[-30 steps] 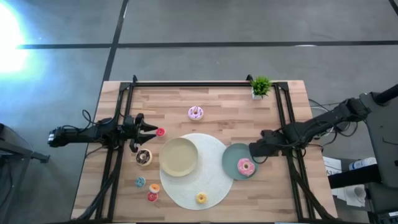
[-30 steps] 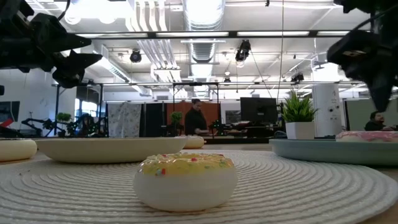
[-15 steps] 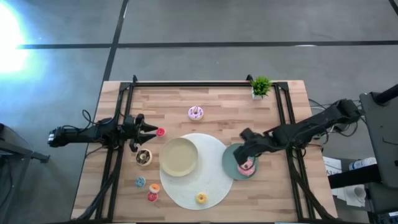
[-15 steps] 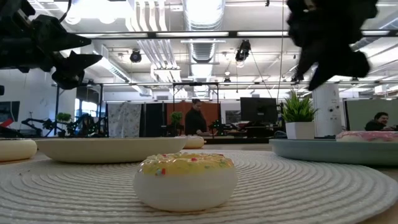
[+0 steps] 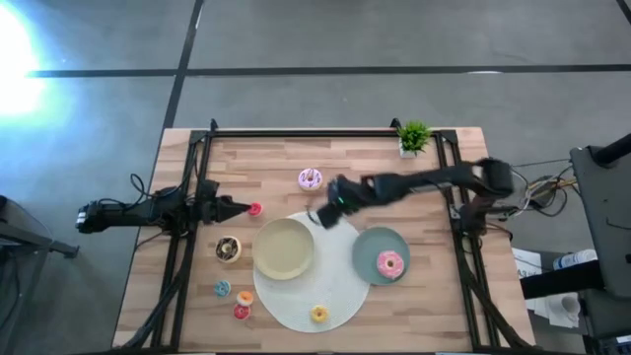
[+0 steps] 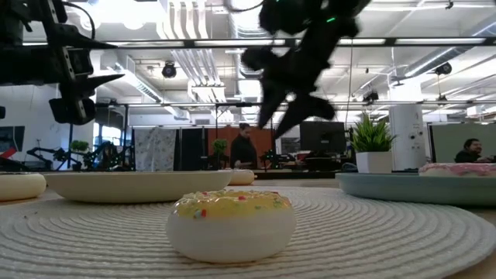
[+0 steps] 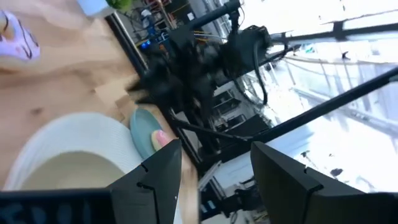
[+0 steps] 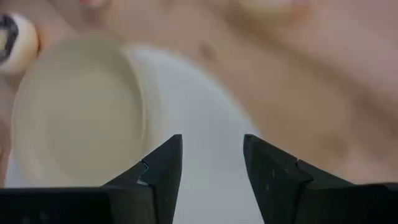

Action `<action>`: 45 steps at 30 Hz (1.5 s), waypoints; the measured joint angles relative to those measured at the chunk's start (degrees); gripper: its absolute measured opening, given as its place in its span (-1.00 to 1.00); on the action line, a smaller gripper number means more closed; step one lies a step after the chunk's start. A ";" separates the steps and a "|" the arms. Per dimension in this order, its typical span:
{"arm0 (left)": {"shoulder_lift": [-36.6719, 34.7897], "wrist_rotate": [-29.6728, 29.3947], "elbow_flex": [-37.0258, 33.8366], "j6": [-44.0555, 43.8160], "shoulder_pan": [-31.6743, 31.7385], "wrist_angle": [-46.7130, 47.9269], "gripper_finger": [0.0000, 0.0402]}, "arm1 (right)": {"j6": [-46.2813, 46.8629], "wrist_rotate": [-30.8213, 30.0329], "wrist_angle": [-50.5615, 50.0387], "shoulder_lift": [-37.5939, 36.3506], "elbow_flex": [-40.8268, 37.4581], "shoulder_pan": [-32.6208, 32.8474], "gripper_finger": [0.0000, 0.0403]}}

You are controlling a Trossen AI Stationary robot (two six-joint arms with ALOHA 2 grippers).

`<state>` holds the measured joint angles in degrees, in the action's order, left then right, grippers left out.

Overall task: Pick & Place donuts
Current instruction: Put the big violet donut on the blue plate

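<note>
My right gripper (image 5: pixel 317 217) hangs open above the far edge of the white mat (image 5: pixel 335 286), beside the beige plate (image 5: pixel 284 248); its wrist view shows its fingers (image 8: pixel 211 146) apart over mat and plate (image 8: pixel 74 112). My left gripper (image 5: pixel 235 209) is open and level, just left of a red mini donut (image 5: pixel 254 209). The pink donut (image 5: pixel 390 263) lies flat on the teal plate (image 5: pixel 367 247). The lilac-white donut (image 5: pixel 311 178) and chocolate donut (image 5: pixel 228 248) lie on the wood. The yellow mini (image 5: pixel 318 314) rests on the mat.
A blue mini (image 5: pixel 222 288), an orange one (image 5: pixel 245 297) and a red one (image 5: pixel 242 312) lie on the wood near the mat's left edge. A small potted plant (image 5: pixel 413 138) stands at the far right corner. Black frame rails run along the table's left, right and far sides.
My right gripper has swung from over the teal plate toward the table's left and far side, ending above the mat's far edge beside the beige plate. The pink donut has stayed on the teal plate. My left gripper has turned about its wrist without shifting place.
</note>
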<state>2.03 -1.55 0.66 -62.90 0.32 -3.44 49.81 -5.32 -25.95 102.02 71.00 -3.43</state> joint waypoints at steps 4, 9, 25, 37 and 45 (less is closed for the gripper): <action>0.01 0.86 0.01 -3.72 -0.02 -0.02 -0.17 | -16.65 4.63 -2.10 6.95 9.27 -5.59 -0.25; 0.01 2.77 0.00 -5.47 -0.02 -0.04 -0.17 | -31.11 5.44 -10.42 13.89 20.88 -7.95 -0.25; 0.00 3.49 0.00 -6.40 -0.02 0.02 -0.17 | -25.32 8.81 -37.35 37.80 55.82 -18.29 0.13; 0.01 2.92 0.00 -6.18 -0.02 0.07 -0.17 | -27.13 5.49 -43.23 42.22 60.48 -18.57 0.05; -0.01 1.96 -0.01 -5.11 -0.02 0.09 -0.17 | -27.31 6.69 -43.07 42.20 60.18 -20.06 -0.31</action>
<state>2.02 0.40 0.65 -68.01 0.30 -3.36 22.50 1.38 -69.01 144.22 131.18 -23.49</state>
